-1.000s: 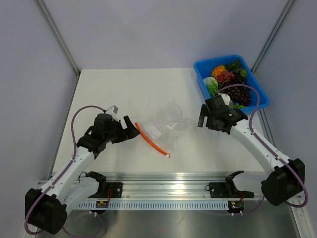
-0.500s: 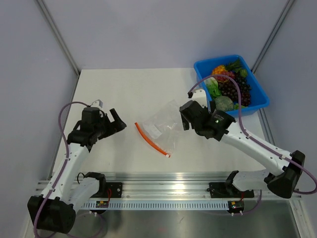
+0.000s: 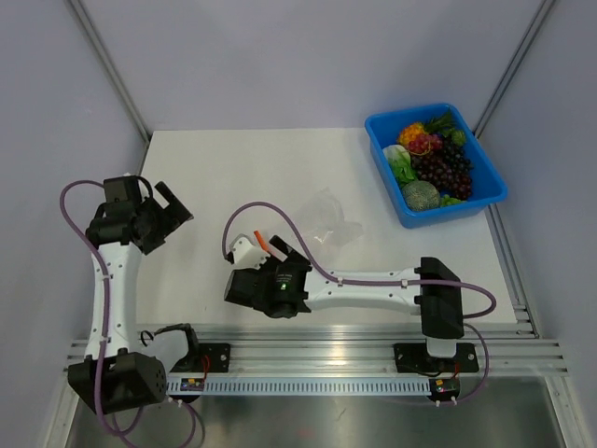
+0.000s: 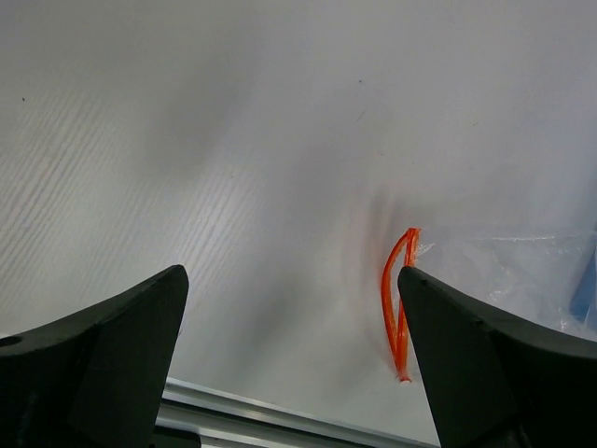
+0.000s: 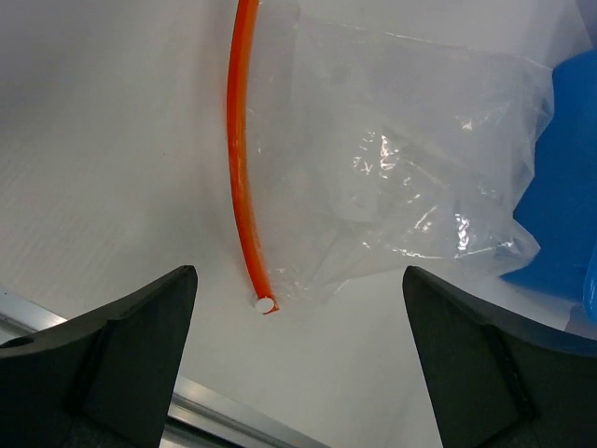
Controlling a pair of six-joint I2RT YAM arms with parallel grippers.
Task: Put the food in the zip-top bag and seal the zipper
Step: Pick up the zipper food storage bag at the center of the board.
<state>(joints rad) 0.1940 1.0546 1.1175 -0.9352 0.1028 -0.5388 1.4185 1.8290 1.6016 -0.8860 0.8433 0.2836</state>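
Note:
The clear zip-top bag [image 3: 328,217] lies flat mid-table, empty, and my right arm hides its near part. Its orange-red zipper [image 5: 244,159] runs down the bag's left edge in the right wrist view, ending at a white tip. The bag [image 5: 410,159] lies beyond my open, empty right gripper [image 5: 300,275], which hovers high at the bag's near-left corner [image 3: 277,250]. My left gripper [image 3: 173,203] is open and empty at the far left; its wrist view [image 4: 291,280] shows the zipper [image 4: 399,308] and the bag [image 4: 504,271] at a distance. The food, purple grapes [image 3: 443,168], a red-pink fruit [image 3: 422,143] and green leafy pieces [image 3: 399,163], is in the bin.
The blue plastic bin [image 3: 485,191] stands at the back right, its wall also showing in the right wrist view [image 5: 569,187]. My right arm stretches along the table's front edge [image 3: 373,280]. A metal rail [image 3: 317,355] runs along the near side.
My right arm has swung from beside the bin down and left across the front, to the bag's near-left corner. My left arm has pulled back to the far left. The bag has not moved.

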